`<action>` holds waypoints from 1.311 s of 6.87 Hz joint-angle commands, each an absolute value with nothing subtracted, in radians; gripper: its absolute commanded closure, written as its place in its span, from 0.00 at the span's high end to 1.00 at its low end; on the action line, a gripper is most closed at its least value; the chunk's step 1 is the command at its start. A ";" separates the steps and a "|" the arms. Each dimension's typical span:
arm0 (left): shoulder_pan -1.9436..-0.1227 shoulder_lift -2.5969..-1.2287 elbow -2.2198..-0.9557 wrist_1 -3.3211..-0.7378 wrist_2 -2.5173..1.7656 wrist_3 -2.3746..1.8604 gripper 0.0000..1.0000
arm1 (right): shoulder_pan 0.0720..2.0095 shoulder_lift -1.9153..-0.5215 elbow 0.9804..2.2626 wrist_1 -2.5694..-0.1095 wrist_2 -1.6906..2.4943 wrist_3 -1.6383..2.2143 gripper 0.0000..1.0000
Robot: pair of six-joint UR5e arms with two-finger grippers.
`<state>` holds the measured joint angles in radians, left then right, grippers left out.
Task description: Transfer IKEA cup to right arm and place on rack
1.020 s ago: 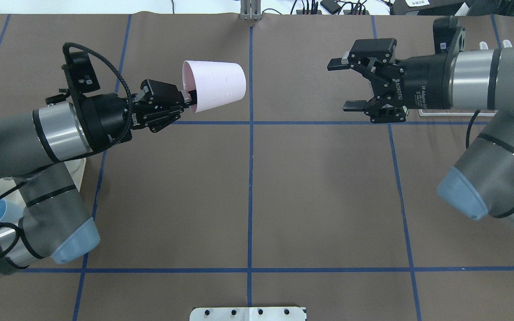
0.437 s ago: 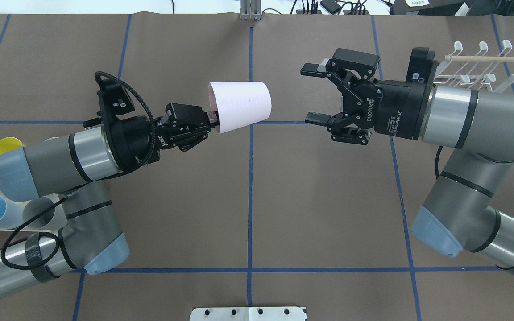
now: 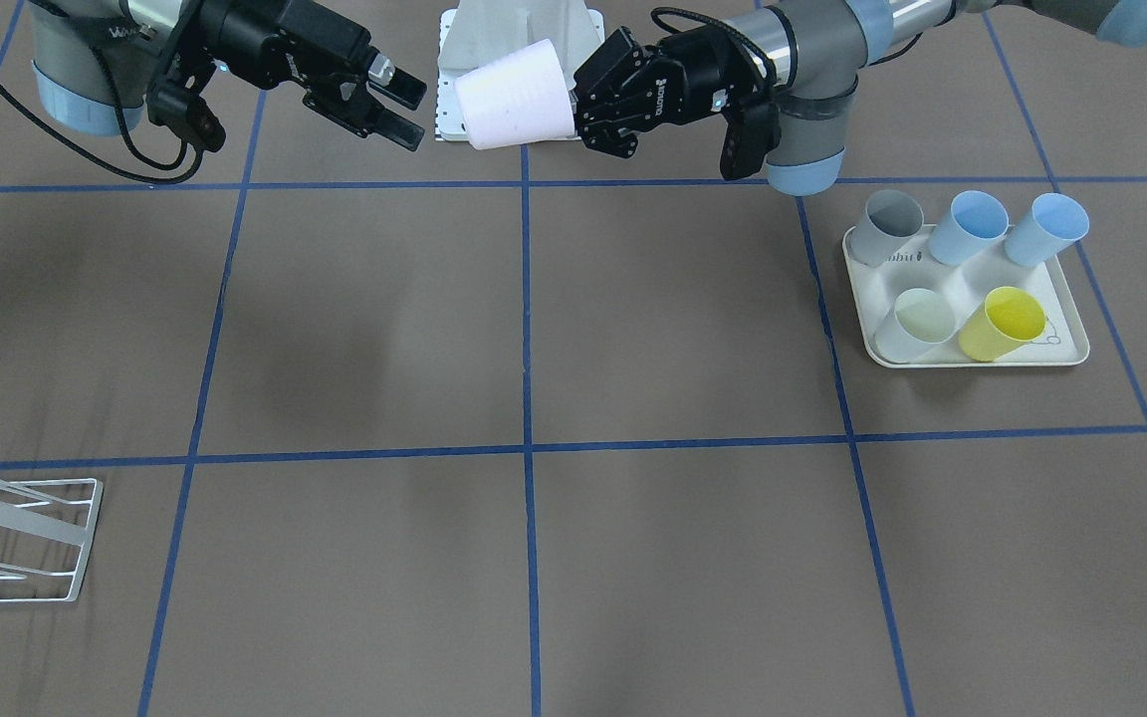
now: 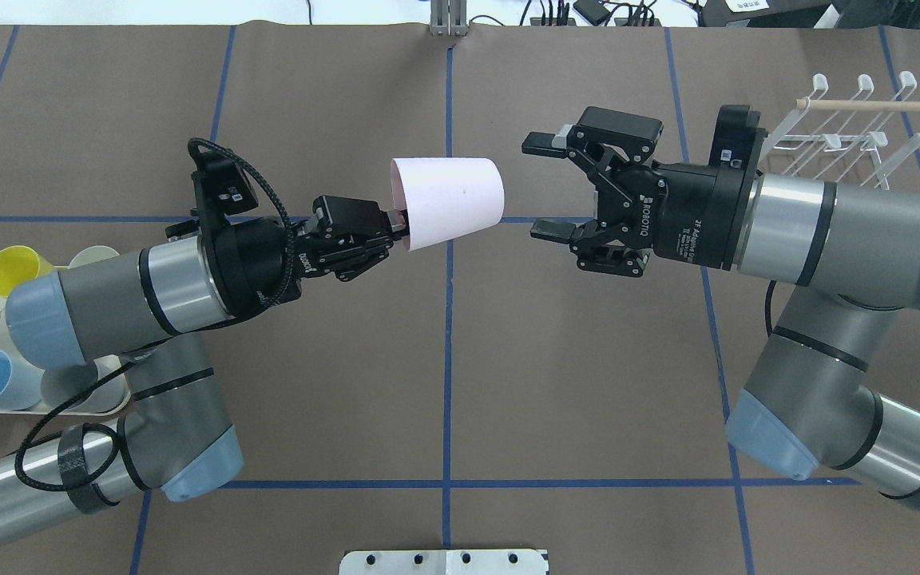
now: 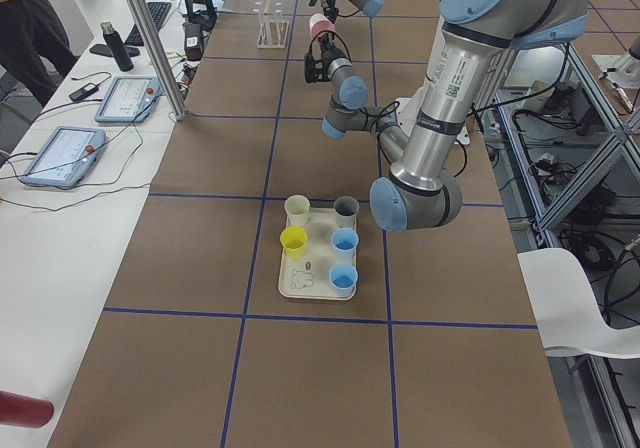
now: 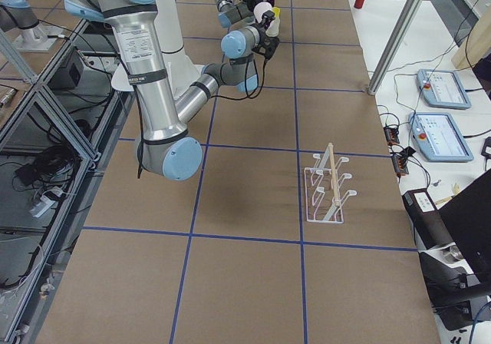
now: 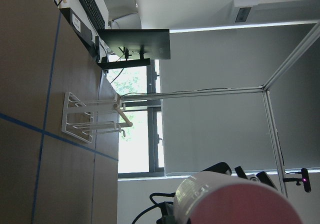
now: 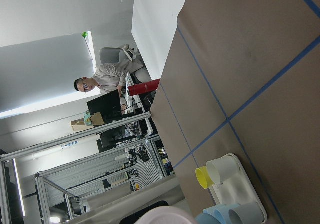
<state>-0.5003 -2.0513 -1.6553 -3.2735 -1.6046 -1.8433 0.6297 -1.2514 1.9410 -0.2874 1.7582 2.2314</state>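
With the left pincer (image 4: 398, 226) clamped on the rim of the cup (image 4: 448, 201), held sideways above the bench (image 4: 444, 359), guide the wide-open right pincer (image 4: 541, 188), near the cup's base, squarely around its wall and close firmly before the left one lets go.

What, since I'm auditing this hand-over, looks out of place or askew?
Nothing stands out. The pink cup is sideways only because the left end effector holds it by the rim; the right end effector is open. The rack stands upright.
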 commanded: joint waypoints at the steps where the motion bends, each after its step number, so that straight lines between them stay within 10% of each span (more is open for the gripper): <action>1: -0.489 -2.078 -1.637 -3.274 -1.603 -1.842 0.00 | 0.586 -1.227 1.936 -0.287 1.711 2.240 1.00; 9: -0.477 -2.086 -1.637 -3.280 -1.597 -1.882 0.00 | 0.561 -1.207 1.930 -0.288 1.634 2.302 1.00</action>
<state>-0.4789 -2.0862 -1.6360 -3.2794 -1.6026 -1.8719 0.5615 -1.2072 1.9299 -0.2884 1.6367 2.2905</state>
